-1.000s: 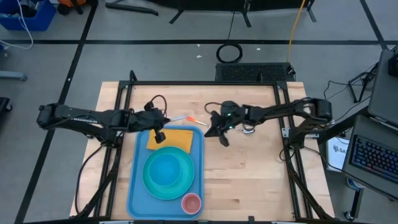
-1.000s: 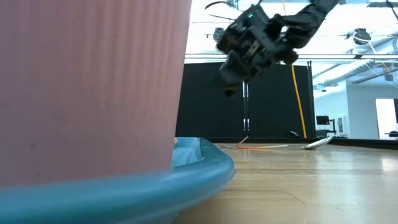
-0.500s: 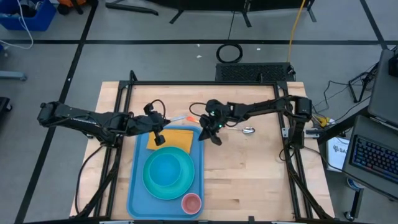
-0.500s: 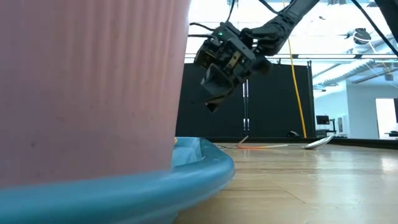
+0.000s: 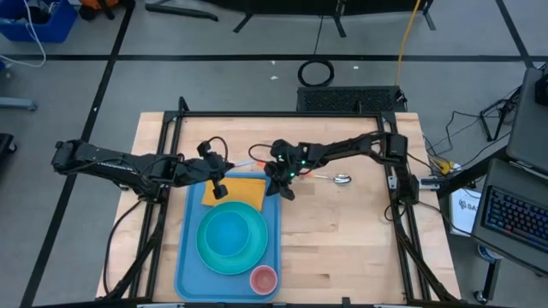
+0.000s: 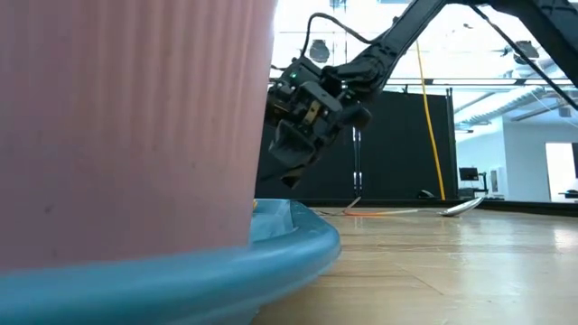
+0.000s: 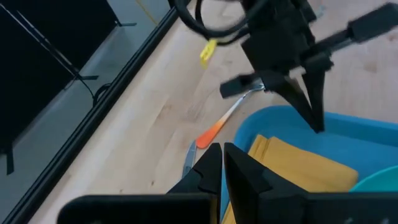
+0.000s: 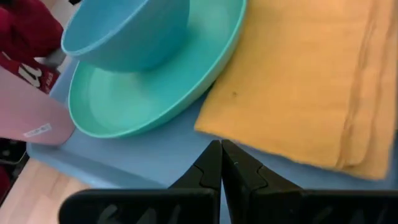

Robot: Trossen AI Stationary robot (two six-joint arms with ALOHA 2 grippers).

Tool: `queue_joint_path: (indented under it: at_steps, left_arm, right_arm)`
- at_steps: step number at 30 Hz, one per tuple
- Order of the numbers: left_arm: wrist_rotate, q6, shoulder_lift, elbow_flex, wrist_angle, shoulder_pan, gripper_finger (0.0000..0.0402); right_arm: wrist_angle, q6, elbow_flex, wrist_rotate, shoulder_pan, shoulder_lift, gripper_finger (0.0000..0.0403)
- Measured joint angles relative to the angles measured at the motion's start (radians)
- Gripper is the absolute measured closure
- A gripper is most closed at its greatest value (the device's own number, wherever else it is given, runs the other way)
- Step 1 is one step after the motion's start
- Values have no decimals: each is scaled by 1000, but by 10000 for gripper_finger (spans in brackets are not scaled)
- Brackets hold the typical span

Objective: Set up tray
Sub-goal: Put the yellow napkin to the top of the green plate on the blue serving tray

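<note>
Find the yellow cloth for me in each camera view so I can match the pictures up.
High view: the yellow cloth lies on the far end of the tray, beyond the turquoise plate.
Low view: not identifiable; a pink cup fills the near side.
Left wrist view: it lies inside the tray's corner, past the left gripper.
Right wrist view: it fills the area beside the plate, beyond the right gripper.
Shared landmark: the tray's light-blue rim.

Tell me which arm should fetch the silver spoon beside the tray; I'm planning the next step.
Right, probably. The spoon lies on the wood right of the tray, nearer the right end effector at the tray's far corner; the left end effector hovers over the yellow napkin.
</note>
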Motion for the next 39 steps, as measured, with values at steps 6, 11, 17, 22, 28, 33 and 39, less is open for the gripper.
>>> queue_joint_path:
  at_steps: [6, 11, 17, 22, 28, 33, 39]
  left_arm:
    - [0, 0, 0, -1, 1, 0, 380]
    - [-13, 5, 0, -14, 11, 2, 380]
    - [-18, 11, 0, -17, 30, 13, 380]
    - [-17, 8, 0, -18, 31, 23, 380]
    - [-17, 8, 0, -18, 29, 23, 380]
    - [-16, 7, 0, -18, 25, 23, 380]
    - [-2, 7, 0, -18, 28, 26, 380]
  right_arm:
    - [69, 7, 5, 10, 12, 8, 403]
    - [74, 11, 5, 56, 39, 8, 403]
    - [115, 27, 5, 131, 48, 16, 403]
    - [114, 51, 15, 136, 51, 45, 403]
    - [136, 86, 70, 132, 62, 105, 403]
    - [113, 94, 94, 138, 62, 127, 403]
    - [75, 133, 92, 137, 62, 127, 403]
